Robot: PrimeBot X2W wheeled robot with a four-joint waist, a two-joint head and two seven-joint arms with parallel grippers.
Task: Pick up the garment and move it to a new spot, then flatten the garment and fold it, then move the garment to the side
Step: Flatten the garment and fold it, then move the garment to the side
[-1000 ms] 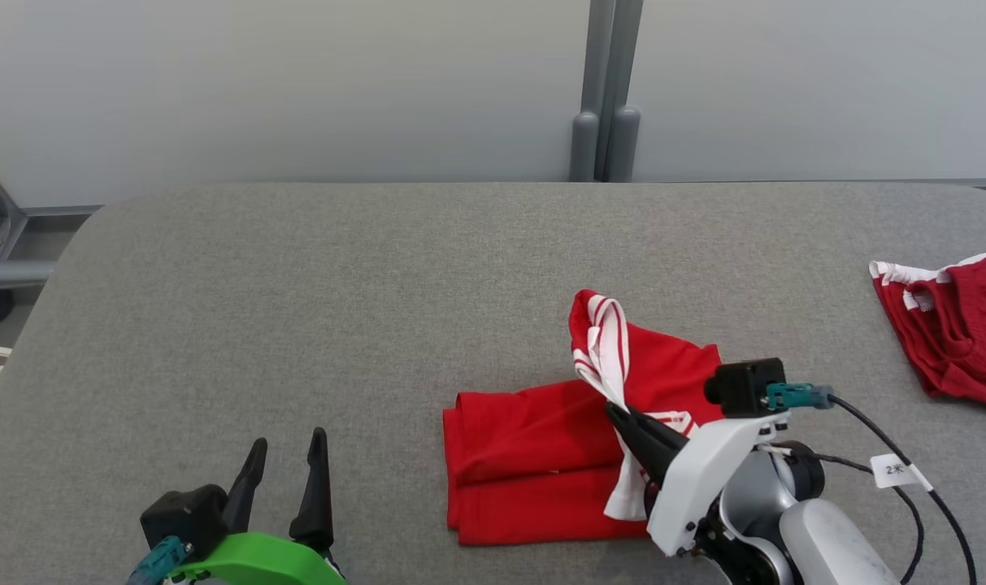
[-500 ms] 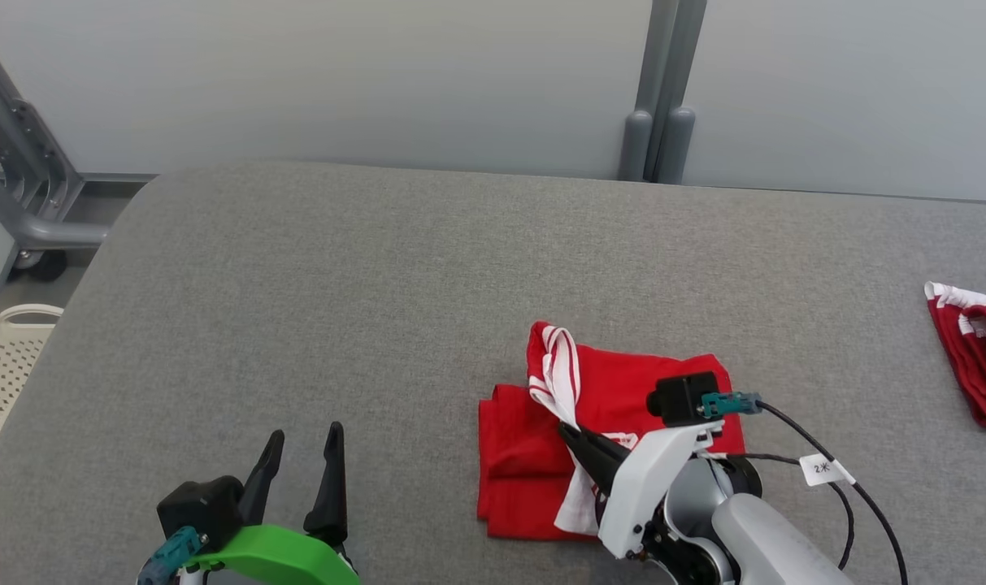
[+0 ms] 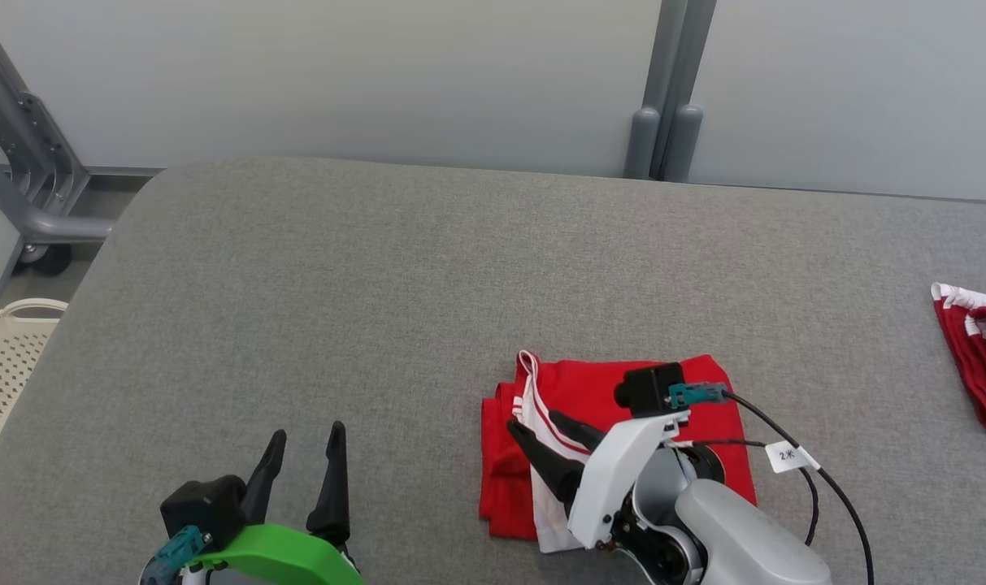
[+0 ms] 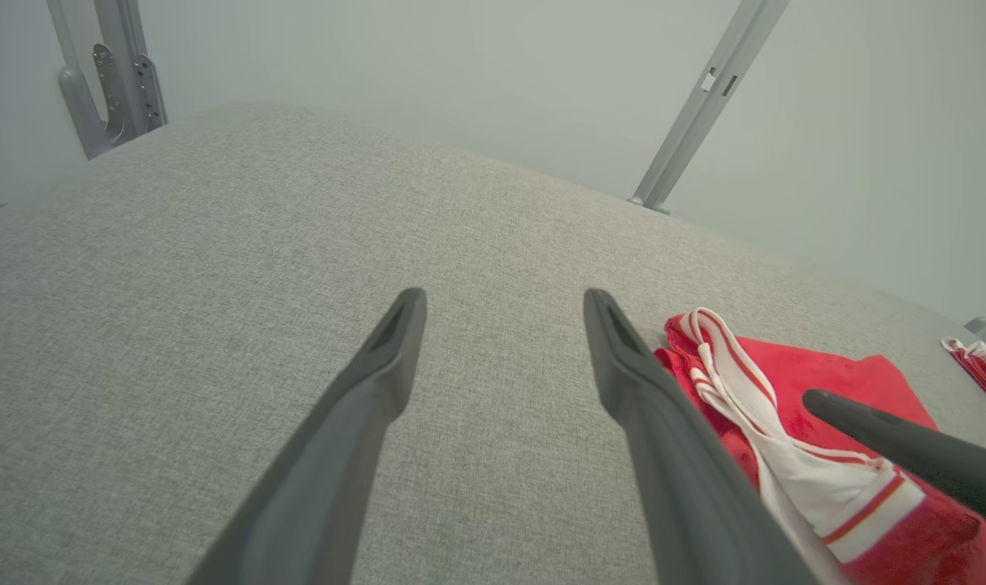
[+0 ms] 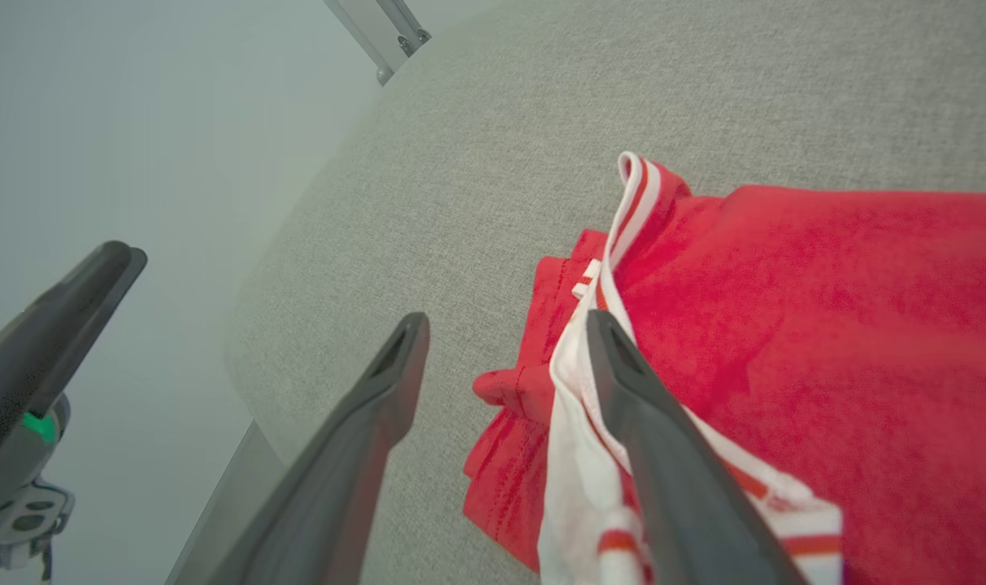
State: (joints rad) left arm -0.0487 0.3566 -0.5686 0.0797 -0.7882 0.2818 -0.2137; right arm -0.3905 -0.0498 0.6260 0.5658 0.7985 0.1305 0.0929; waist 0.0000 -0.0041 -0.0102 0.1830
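Observation:
The garment (image 3: 590,388) is red with a white striped band and lies folded on the grey table (image 3: 362,284), right of centre near the front. My right gripper (image 3: 533,420) is open just above its left edge, and the white striped band lies loose under the fingers. In the right wrist view the right gripper (image 5: 506,319) stands open, one finger over the garment (image 5: 826,325) and the other over bare table. My left gripper (image 3: 308,431) is open at the lower left, well left of the garment. The left wrist view has that gripper (image 4: 502,296) over bare table, the garment (image 4: 850,378) to its right.
A second red and white garment (image 3: 980,357) lies at the table's right edge. A pale perforated basket (image 3: 5,357) stands beyond the left edge beside a grey metal frame (image 3: 21,162). A grey post (image 3: 663,122) rises behind the table.
My right gripper has opened and let go of the white striped band, which has dropped flat onto the garment. The head view has shifted. The left gripper stays open.

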